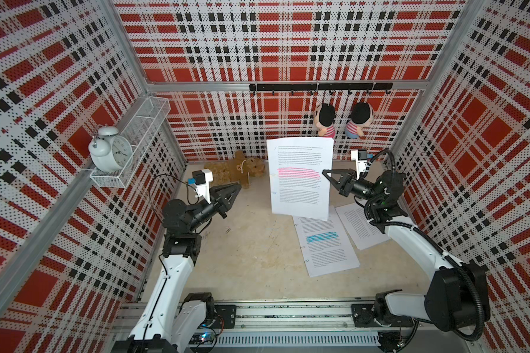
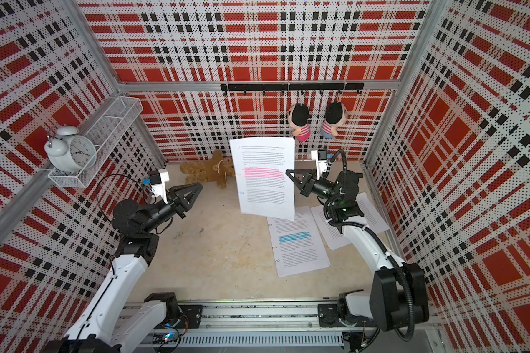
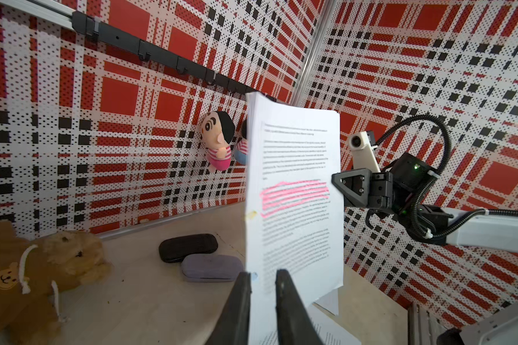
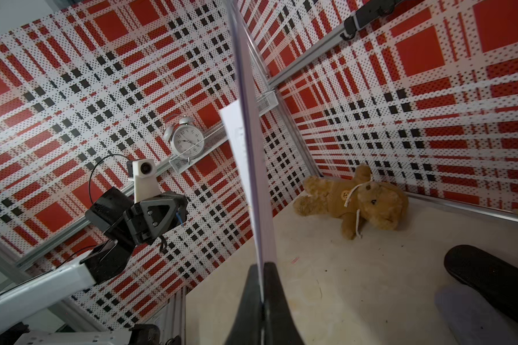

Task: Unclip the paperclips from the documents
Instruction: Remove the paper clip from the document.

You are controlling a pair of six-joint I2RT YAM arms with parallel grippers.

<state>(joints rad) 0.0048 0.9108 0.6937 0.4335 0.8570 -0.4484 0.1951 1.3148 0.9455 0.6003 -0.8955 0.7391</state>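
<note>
right end effector (image 1: pixel 325 173) is clamped on the right edge of the pink-band document (image 1: pixel 300 189), holding it upright above the table (image 1: pixel 251 262), printed face toward the rail end; the right wrist view shows the sheets edge-on, pinched between the closed fingers (image 4: pixel 274 298). on that document's free left edge there's a yellowish clip (image 1: pixel 272 175) level with the pink band and a blue clip (image 1: pixel 273 193) lower down; both also show in the left wrist view, blurred. left end effector (image 1: pixel 237 187) sits well apart from the held stack, pointing at its left edge, fingers (image 3: pixel 240 301) parted by a narrow gap, nothing seen between them. blue-band document (image 1: pixel 328 244) lies flat on the table below the held one, with small edge clips (image 1: pixel 302 247) along its left side, colours too small to tell. third document (image 1: pixel 360 227) lies just beside it, partly under the right arm, highlight not visible. one loose clip (image 2: pixel 201 229) lies on the bare table near the left arm. teddy bear (image 1: pixel 239 171) lies by the back wall.
</note>
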